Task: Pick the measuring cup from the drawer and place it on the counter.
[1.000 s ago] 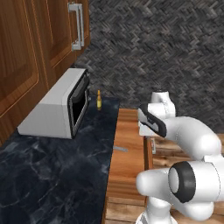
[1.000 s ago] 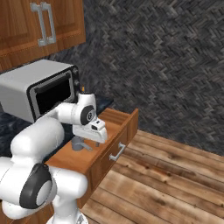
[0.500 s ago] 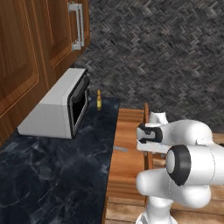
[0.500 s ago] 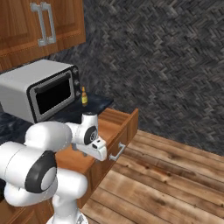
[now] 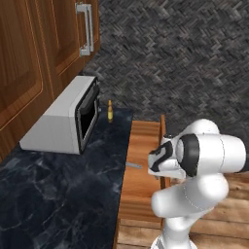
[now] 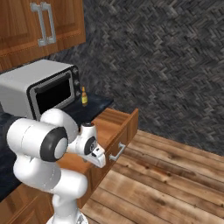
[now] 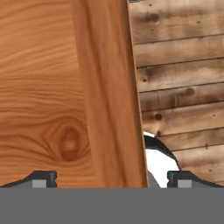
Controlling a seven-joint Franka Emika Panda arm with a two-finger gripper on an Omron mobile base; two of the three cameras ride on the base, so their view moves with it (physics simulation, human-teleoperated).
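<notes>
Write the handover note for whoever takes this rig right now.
Gripper: open, holding nothing, looking down over the drawer's front wall with floor planks beyond.
Drawer: pulled open.
Measuring cup: a thin grey sliver at the drawer's counter-side edge, probably its handle; the bowl cannot be made out.
Counter: the cup is not on it.
Done: drawer open.
Left: find and grasp the cup, lift it, set it on the counter.

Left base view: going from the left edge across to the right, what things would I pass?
Microwave → small yellow bottle → measuring cup's handle poking out from under the counter edge → open drawer → the robot's white arm.
</notes>
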